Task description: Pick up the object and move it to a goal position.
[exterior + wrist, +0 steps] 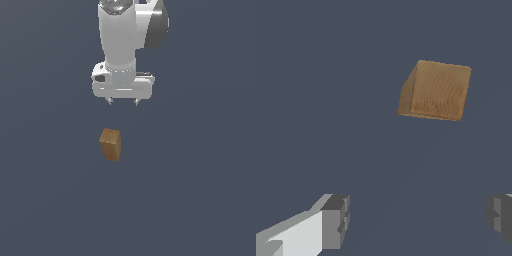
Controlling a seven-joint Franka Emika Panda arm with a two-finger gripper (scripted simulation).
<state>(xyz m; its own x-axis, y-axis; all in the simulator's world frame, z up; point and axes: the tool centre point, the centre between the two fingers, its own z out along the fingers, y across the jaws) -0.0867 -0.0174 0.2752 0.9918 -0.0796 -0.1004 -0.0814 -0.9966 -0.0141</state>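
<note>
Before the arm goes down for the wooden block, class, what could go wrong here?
1. The tool hangs open above the block but not centred on it; in the wrist view the block sits off to one side, so a straight descent could miss.
2. The block looks turned relative to the fingers, so they might catch corners and twist it.

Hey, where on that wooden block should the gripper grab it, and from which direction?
Probably from straight above, closing on the two long side faces of the wooden block near its top. It stands upright on end and looks narrower than the open gripper, whose fingers are spread wide. It sits off-center in the wrist view, so center first.
</note>
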